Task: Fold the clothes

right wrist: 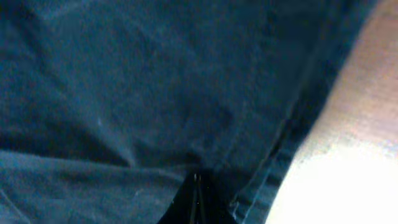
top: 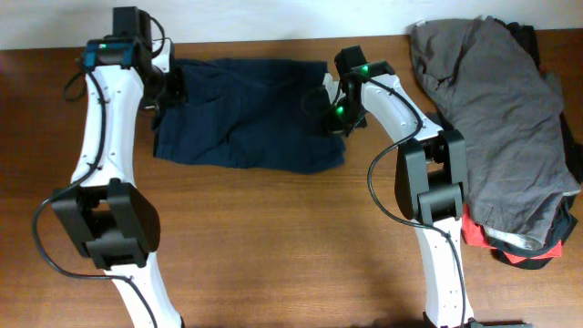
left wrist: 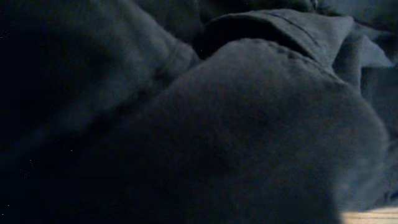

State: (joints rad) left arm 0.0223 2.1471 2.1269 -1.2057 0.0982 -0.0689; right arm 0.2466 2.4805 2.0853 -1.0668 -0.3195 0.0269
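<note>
Both clamped on dark navy-blue fabric shorts (top: pixel 246 114): left gripper (top: pixel 166 98) at 9 o'clock edge, right gripper (top: pixel 321 102) at 3 o'clock. Shorts partly lifted at 12 o'clock of brown wooden table (top: pixel 273 246).

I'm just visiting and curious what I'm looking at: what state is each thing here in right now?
shorts: left end held up off the table, rumpled, not yet folded.
left claw: shut, apparently pinching the shorts at their left edge.
right claw: shut, apparently pinching the shorts at their right edge.
grey garment: heaped loosely, far right.
red-and-black item: mostly buried under the grey garment.
</note>
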